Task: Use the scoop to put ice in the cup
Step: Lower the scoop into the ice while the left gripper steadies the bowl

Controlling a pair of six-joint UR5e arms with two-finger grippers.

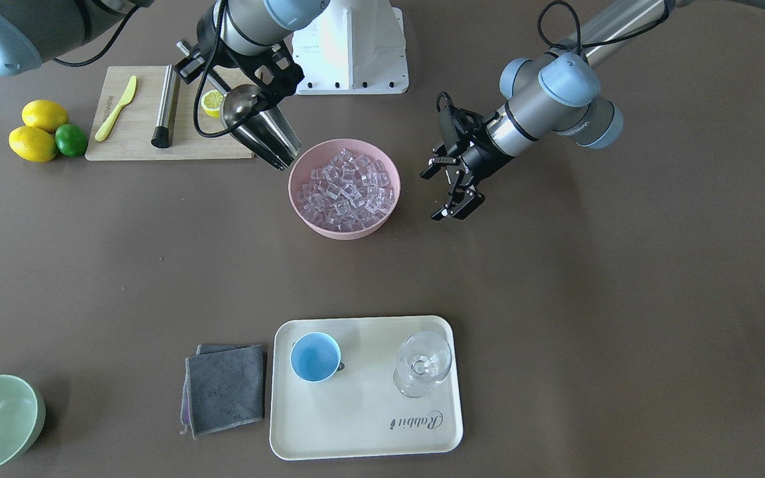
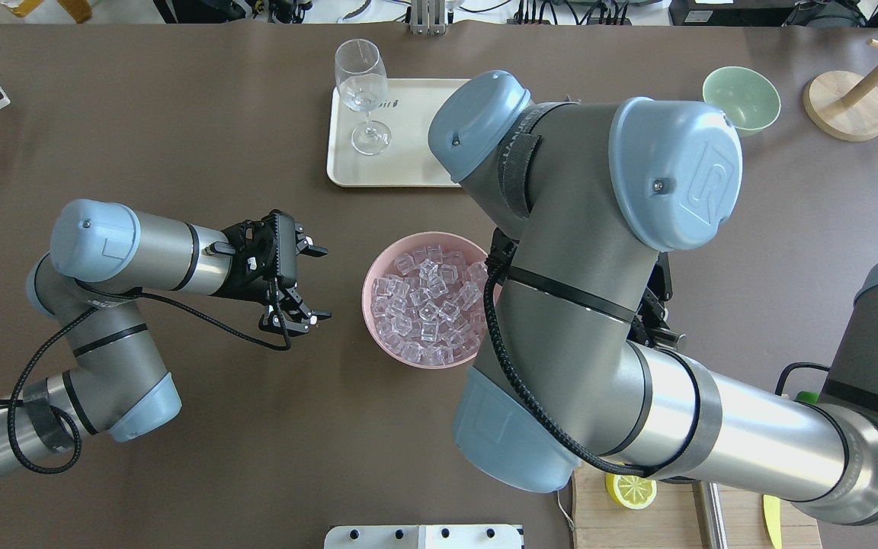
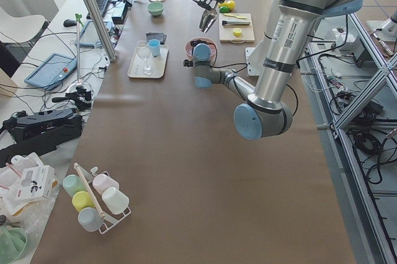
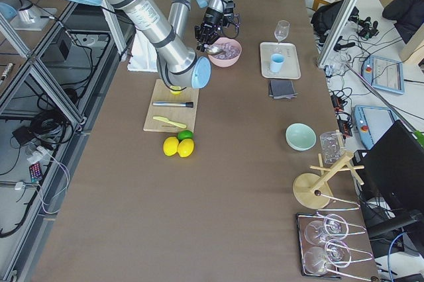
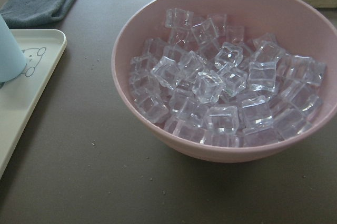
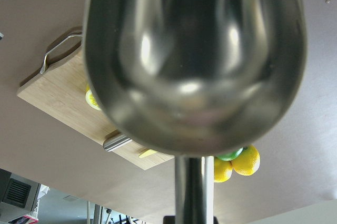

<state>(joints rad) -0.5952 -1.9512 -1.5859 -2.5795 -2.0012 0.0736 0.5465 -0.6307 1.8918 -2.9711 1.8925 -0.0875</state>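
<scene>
just outside the pink bowl (image 1: pixel 303 199), on the side toward the cutting board (image 1: pixel 131 143): the scoop (image 1: pixel 259 133), trough empty, mouth tipped down toward the ice (image 1: pixel 349 186) heaped in that bowl, gripped by its handle in the right gripper (image 1: pixel 275 78). on the bowl's other side, near but apart: the left gripper (image 1: pixel 449 192), jaws spread wide, holding nothing. well apart from all this, on the cream tray (image 1: pixel 369 425): the cup (image 1: pixel 315 356), upright and empty, with the stemmed glass (image 1: pixel 422 364) further along the same tray.

judged step: loading the scoop. lead with the open lip over the near rim, clearing it rather than nudging it, a light bowl being likely to slide. drive in shallow through the heap, not straight down. then roll the wrist back to level the trough before lifting. take a modest load, loose slick cubes being apt to spill on a long carry. keep the trough level all the way to the cup. pour slowly from low, well clear of the glass.
</scene>
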